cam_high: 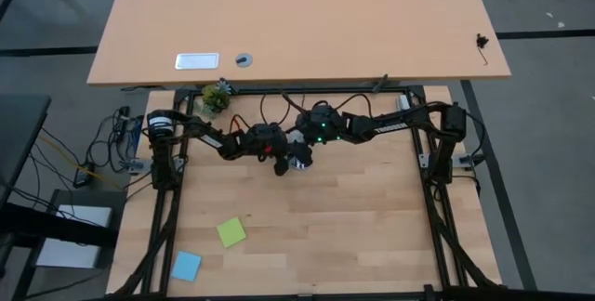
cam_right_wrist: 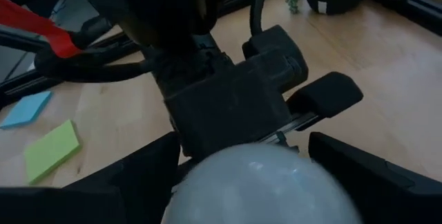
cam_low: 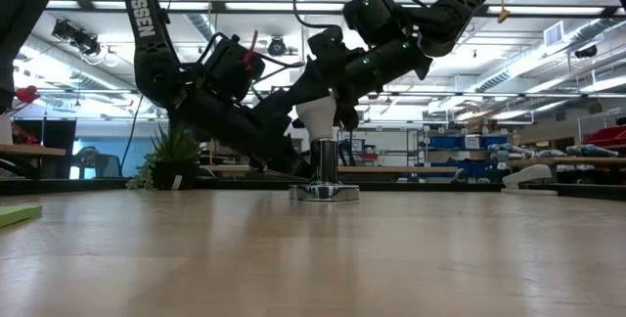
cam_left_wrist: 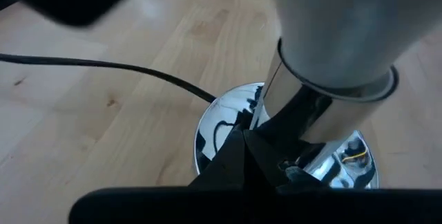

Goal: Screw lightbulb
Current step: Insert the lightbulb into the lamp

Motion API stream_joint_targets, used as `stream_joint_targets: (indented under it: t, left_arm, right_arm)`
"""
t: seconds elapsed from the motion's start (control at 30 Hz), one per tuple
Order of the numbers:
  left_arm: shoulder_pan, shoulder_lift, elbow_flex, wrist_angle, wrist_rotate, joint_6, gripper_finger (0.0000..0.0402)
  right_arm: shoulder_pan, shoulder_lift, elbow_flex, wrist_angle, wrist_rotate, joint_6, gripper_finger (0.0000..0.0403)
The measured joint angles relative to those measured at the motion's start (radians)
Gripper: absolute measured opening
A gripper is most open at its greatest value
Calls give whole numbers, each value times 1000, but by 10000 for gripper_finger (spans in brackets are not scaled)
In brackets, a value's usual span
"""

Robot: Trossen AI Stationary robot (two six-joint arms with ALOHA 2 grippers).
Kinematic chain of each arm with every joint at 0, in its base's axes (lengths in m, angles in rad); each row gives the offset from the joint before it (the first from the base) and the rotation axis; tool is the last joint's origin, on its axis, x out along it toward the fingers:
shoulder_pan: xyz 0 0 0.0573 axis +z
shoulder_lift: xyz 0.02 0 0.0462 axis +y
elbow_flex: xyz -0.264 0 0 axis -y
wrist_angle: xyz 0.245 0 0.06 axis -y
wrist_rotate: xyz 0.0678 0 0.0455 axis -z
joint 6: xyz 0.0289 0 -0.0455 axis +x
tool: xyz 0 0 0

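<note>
Both arms meet at the far middle of the pale wood-grain counter [cam_high: 307, 217]. The lightbulb [cam_low: 316, 114], smooth frosted white and pear-shaped, stands upright on top of the shiny chrome socket [cam_low: 324, 165], whose round mirror-bright base [cam_left_wrist: 221, 124] sits flat on the counter with a thin black cord [cam_left_wrist: 103, 65] trailing away. The left claw [cam_left_wrist: 259, 155] is shut low beside the socket's polished stem. The right claw [cam_low: 328, 97] hangs over the bulb's rounded dome, its dark matte fingers [cam_right_wrist: 366, 165] spread wide to either side, gripping nothing. Near left, a green sticky note [cam_high: 231, 232] and a blue sticky note [cam_high: 186, 266] lie flat.
</note>
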Motion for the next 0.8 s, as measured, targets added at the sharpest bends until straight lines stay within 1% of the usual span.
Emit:
stream_joint_targets:
  t: [0.17,0.27,0.53,0.63,0.7,0.8]
  left_arm:
    - [0,0,0,-4,-7,0,0]
    - [1,0,0,-4,-8,0,0]
    - [1,0,0,-7,-11,8,0]
    - [1,0,0,-11,-11,12,0]
    - [2,0,0,-17,-11,12,0]
    - [2,-1,0,-25,-11,13,0]
  right_arm:
    - [21,0,0,2,0,-65,328]
    - [32,0,0,2,3,-93,321]
    - [39,0,0,-1,23,-109,273]
    - [39,-1,1,-2,23,-109,262]
    - [39,-1,1,-2,23,-109,262]
    - [39,-2,1,-3,23,-110,275]
